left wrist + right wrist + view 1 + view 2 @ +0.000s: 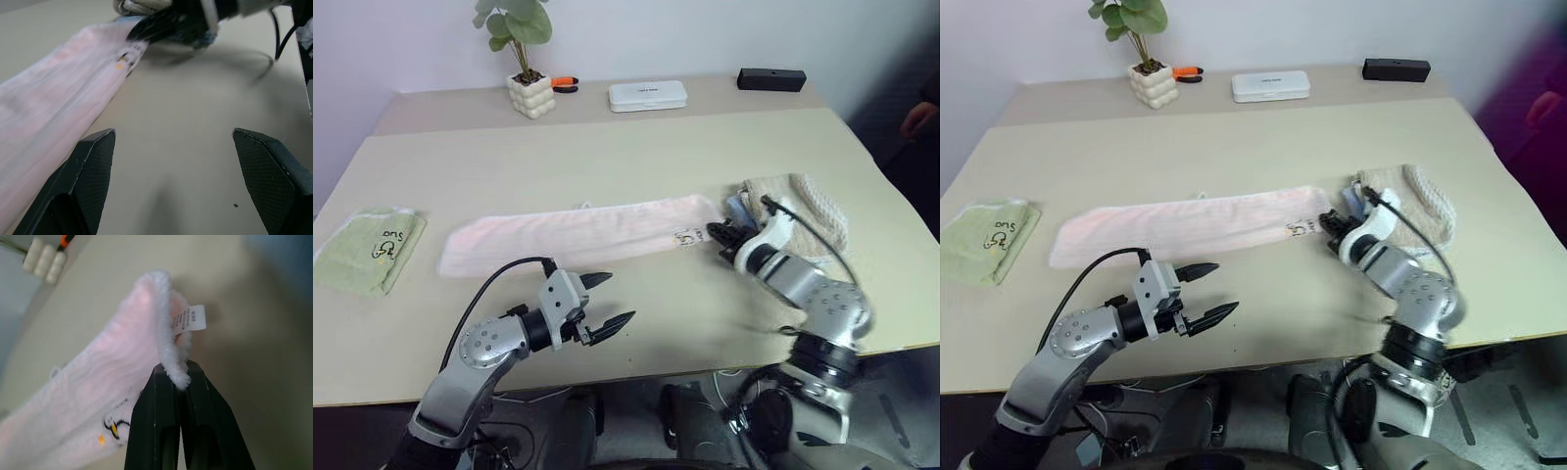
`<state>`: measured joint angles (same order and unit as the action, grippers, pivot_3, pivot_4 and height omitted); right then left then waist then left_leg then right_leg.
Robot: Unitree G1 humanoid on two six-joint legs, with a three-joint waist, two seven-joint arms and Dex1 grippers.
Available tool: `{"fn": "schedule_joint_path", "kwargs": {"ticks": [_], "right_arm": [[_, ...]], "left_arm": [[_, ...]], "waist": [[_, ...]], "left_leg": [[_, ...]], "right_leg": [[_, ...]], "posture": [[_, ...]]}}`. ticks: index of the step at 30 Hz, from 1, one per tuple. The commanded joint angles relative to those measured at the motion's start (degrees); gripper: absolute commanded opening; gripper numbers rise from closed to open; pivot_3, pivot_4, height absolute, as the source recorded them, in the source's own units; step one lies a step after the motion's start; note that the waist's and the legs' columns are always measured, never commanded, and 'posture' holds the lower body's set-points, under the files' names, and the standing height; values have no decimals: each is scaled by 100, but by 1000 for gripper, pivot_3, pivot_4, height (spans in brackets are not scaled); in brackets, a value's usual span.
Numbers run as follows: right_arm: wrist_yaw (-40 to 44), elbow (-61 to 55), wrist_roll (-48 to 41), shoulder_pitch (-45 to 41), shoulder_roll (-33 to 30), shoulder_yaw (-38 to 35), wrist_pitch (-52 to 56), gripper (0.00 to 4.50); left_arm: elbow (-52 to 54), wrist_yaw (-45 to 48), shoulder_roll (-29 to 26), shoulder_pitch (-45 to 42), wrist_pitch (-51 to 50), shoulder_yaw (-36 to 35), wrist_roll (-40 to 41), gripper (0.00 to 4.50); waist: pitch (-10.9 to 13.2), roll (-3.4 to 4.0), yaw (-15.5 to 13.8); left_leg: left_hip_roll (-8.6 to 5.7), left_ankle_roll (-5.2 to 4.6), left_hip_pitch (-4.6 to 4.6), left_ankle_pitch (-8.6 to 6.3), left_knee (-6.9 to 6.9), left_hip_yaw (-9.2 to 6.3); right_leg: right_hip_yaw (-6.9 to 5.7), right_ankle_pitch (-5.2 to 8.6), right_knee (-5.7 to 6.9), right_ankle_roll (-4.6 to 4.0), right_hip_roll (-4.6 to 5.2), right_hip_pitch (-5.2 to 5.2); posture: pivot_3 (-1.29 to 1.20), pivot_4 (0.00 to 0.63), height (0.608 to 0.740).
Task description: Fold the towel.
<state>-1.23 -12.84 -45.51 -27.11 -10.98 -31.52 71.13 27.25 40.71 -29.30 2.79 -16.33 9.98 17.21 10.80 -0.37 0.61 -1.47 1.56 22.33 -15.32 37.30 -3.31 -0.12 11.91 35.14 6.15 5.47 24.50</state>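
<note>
Right gripper [178, 377] is pinching the towel [568, 235] at its right end; it is stretching left across the frame's middle, past the spread left gripper [607, 302].

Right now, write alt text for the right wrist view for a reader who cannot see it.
The right gripper, its jaws shut, pinches the fluffy edge of the pale pink towel at its end. A small white care label sticks out beside the pinched edge, and the towel trails away across the beige table.

Left gripper [609, 302] agape, right gripper [179, 377] clamped.
</note>
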Motion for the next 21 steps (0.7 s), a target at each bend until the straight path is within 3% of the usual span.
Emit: {"fn": "schedule_joint_path", "kwargs": {"ticks": [1,4,7,10,15,21], "right_arm": [[474,-815,-245,117,-701,257,154,84],[962,-1278,-187,62,-1526,788,136,84],[1328,-1441,-90,-109,-1869,1434,-20,84],[1822,-1650,356,-340,-2167,2715,-399,84],[2291,-1122,1353,-767,-1909,4605,-1243,84],[2442,16,2180,-1053,-1301,5235,-1933,84]], "left_arm": [[28,6,27,10,185,-55,-28,3911],[-62,28,73,-90,197,-62,-14,3911],[-69,40,97,-123,191,-54,-19,3911],[-5,16,107,-112,163,-46,-24,3911],[64,-75,138,-100,128,-52,-56,3911],[253,-271,127,38,62,-55,-154,3911]], "waist": [[-1,-1,21],[-1,2,58],[-1,2,62],[-1,2,42],[-2,-2,37],[-2,-4,8]], "left_leg": [[1,-1,-1,-1,-1,0],[10,-5,-6,-3,-6,0],[18,-5,-8,-3,-6,2],[20,-6,-7,-3,-6,0],[20,-6,-6,-4,-5,-2],[16,-6,-1,-3,2,-3]], "right_leg": [[-1,1,-1,0,-2,0],[-1,2,0,-2,-12,0],[-1,8,0,-13,-20,1],[-1,8,0,-12,-23,1],[-2,8,-3,-12,-22,1],[-2,6,-3,-10,-19,1]], "posture": [[0,150,740],[0,150,740],[0,150,740],[0,150,740],[0,150,740],[0,150,740]]}}
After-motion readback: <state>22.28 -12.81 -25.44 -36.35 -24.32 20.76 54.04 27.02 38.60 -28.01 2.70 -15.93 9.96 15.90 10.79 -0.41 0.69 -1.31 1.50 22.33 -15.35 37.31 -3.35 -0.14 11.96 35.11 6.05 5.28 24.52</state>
